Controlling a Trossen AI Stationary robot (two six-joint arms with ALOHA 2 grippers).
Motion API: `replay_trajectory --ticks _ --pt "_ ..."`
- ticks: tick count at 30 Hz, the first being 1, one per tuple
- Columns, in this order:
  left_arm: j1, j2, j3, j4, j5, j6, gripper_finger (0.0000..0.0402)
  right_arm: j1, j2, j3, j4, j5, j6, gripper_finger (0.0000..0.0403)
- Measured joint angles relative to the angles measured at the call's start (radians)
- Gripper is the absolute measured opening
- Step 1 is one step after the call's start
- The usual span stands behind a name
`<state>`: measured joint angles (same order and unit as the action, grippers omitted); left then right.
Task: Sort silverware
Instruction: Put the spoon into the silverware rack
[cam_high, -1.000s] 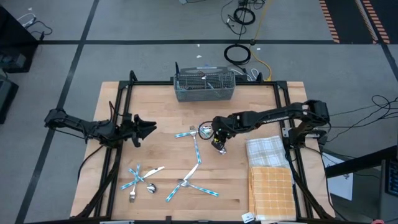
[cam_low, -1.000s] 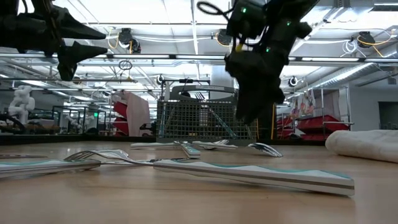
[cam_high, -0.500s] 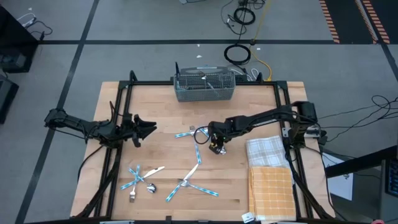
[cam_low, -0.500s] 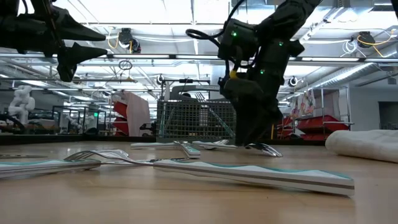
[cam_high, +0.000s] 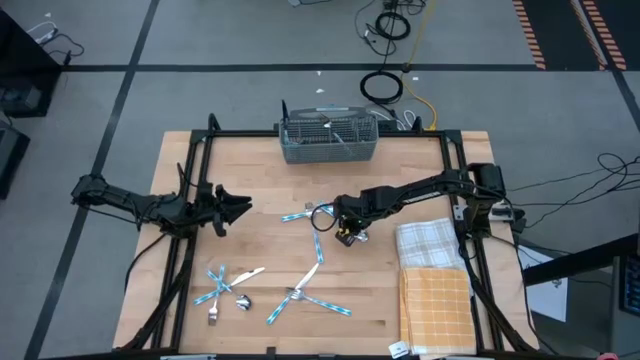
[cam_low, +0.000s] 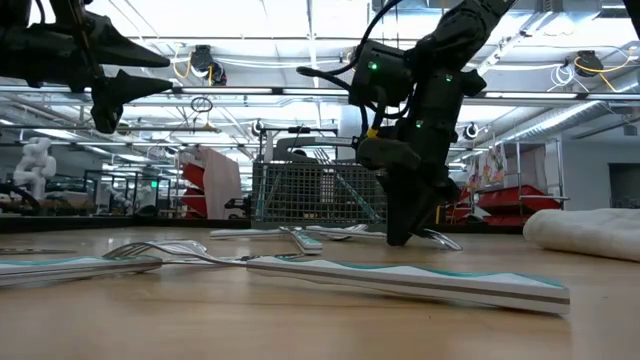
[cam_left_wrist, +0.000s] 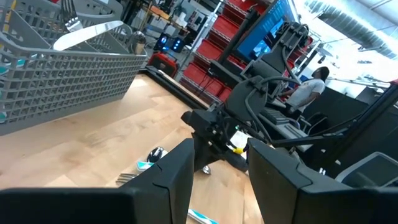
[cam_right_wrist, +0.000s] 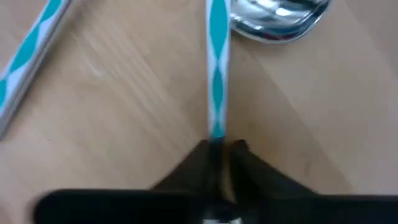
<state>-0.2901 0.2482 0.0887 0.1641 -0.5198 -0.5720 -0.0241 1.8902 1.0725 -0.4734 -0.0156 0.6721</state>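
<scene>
Silverware with teal-and-white handles lies scattered on the wooden table: a few pieces mid-table (cam_high: 312, 222), one cluster at the near left (cam_high: 225, 285), another near the middle front (cam_high: 305, 295). My right gripper (cam_high: 346, 236) is down at the table mid-way, shut on one piece's handle (cam_right_wrist: 216, 93). A spoon bowl (cam_right_wrist: 277, 18) lies beside that handle. My left gripper (cam_high: 240, 207) hovers open above the table's left side, holding nothing. My right gripper pinches the neck end of a teal-and-white handle (cam_right_wrist: 216, 132) between its two fingertips. The fingers come from above, slanting down (cam_low: 400, 232), and lie along the handle. The piece lies flat on the table, stretching away from the fingers.
A grey mesh caddy basket (cam_high: 328, 140) holding some pieces stands at the far edge, middle. A white checked towel (cam_high: 430, 245) and an orange one (cam_high: 435, 305) lie at the right. Another handle (cam_right_wrist: 28, 56) lies close beside the held piece.
My right gripper has come down from above the table to the tabletop and shifted a little toward the near edge, ending at the handle's end. The silverware has stayed where it lay.
</scene>
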Motion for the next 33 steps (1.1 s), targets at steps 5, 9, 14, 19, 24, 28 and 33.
replay_trajectory --ticks 5,9,14,19,24,28,33 --pt "0.0 0.0 0.0 0.0 0.0 0.0 0.0152 0.003 -0.02 -0.002 0.006 -0.015 0.041 0.0009" --pt "0.0 0.0 0.0 0.0 0.0 -0.001 0.0152 0.004 -0.052 -0.007 0.008 -0.028 0.051 0.0003" --pt "0.0 0.0 0.0 0.0 0.0 -0.002 0.0152 0.007 -0.125 -0.008 0.016 -0.034 0.076 0.0001" --pt "0.0 0.0 0.0 0.0 0.0 -0.001 0.0152 0.007 -0.217 -0.008 0.022 0.01 0.084 0.0001" --pt "0.0 0.0 0.0 0.003 -0.014 0.002 0.0152 0.006 -0.339 -0.006 0.0 0.134 0.087 0.0" --pt "0.0 0.0 0.0 0.008 -0.012 0.001 0.0152 -0.021 -0.44 -0.005 -0.068 0.223 0.066 0.0" --pt "0.0 0.0 0.0 0.055 -0.01 0.0 0.0152 -0.086 -0.552 -0.005 -0.269 0.295 0.042 0.0"
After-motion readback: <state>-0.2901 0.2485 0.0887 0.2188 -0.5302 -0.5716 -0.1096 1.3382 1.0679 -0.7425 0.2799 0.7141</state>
